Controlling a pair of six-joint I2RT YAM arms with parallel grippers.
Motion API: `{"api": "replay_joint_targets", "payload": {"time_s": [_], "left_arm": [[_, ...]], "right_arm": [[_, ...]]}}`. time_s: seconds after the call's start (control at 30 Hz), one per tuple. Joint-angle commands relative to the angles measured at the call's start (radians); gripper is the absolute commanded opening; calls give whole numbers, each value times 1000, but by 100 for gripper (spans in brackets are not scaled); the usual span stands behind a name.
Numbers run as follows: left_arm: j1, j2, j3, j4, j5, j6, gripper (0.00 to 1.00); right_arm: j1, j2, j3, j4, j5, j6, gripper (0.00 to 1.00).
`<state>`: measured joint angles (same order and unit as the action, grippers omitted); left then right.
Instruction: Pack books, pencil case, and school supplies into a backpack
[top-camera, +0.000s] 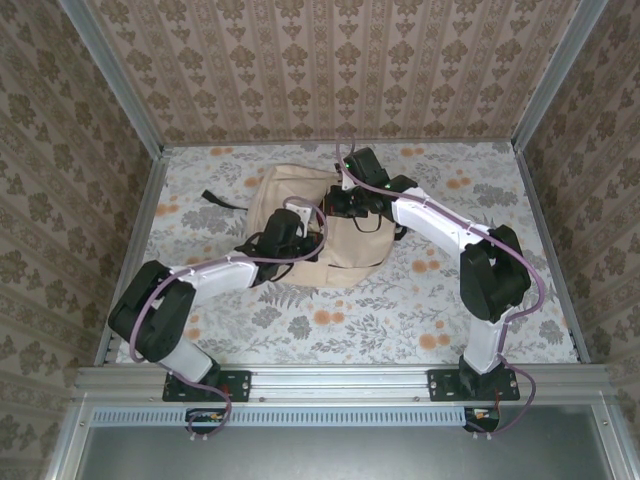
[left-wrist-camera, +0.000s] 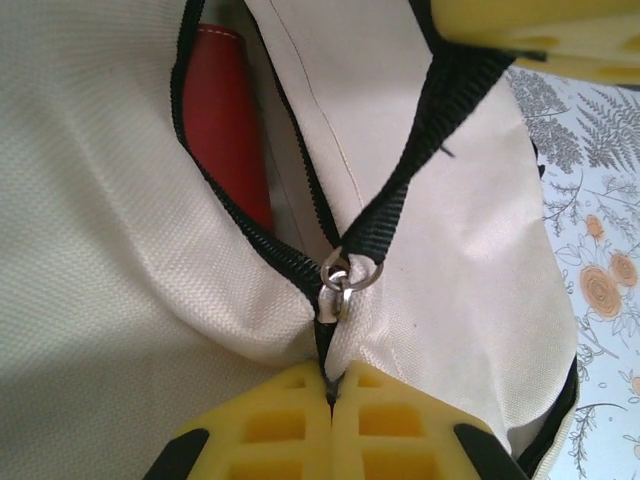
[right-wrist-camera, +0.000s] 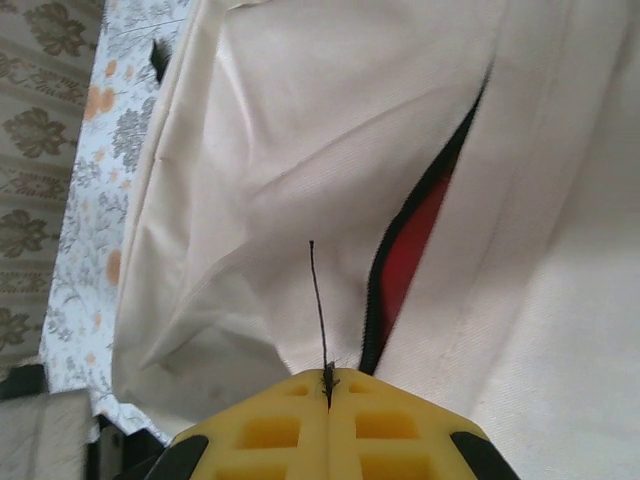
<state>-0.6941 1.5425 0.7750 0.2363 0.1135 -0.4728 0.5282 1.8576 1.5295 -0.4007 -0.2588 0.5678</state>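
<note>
"Which step is this?"
"Zipping up, I'd say. The backpack (top-camera: 310, 225) is on the desk (top-camera: 420, 300), a red thing (left-wrist-camera: 225, 130) showing in the gap. Left hand (left-wrist-camera: 330, 400) is clamped shut at the zip pull (left-wrist-camera: 345, 275), right hand (right-wrist-camera: 328, 385) pinched shut against the fabric."
"Next?"
"Draw the zip along."

Floral table (top-camera: 400, 310), one bag on it.
The beige backpack (top-camera: 355, 258) lies just toward 12 o'clock of centre, its black strap (top-camera: 222, 199) trailing toward 10 o'clock.

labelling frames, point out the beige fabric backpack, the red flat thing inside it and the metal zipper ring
beige fabric backpack (top-camera: 355, 262), top view, bare front panel
red flat thing (left-wrist-camera: 228, 130), left wrist view, face behind open zipper
metal zipper ring (left-wrist-camera: 335, 270), left wrist view, ring rim
</note>
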Motion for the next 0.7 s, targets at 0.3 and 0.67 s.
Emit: {"api": "replay_joint_targets", "payload": {"time_s": [0.3, 0.67], "left_arm": [[-4, -154, -134, -142, 154, 38, 0], [-12, -202, -157, -241, 240, 101, 0]], "right_arm": [[-11, -7, 76, 45, 152, -31, 0], [-11, -9, 107, 17, 281, -72, 0]]}}
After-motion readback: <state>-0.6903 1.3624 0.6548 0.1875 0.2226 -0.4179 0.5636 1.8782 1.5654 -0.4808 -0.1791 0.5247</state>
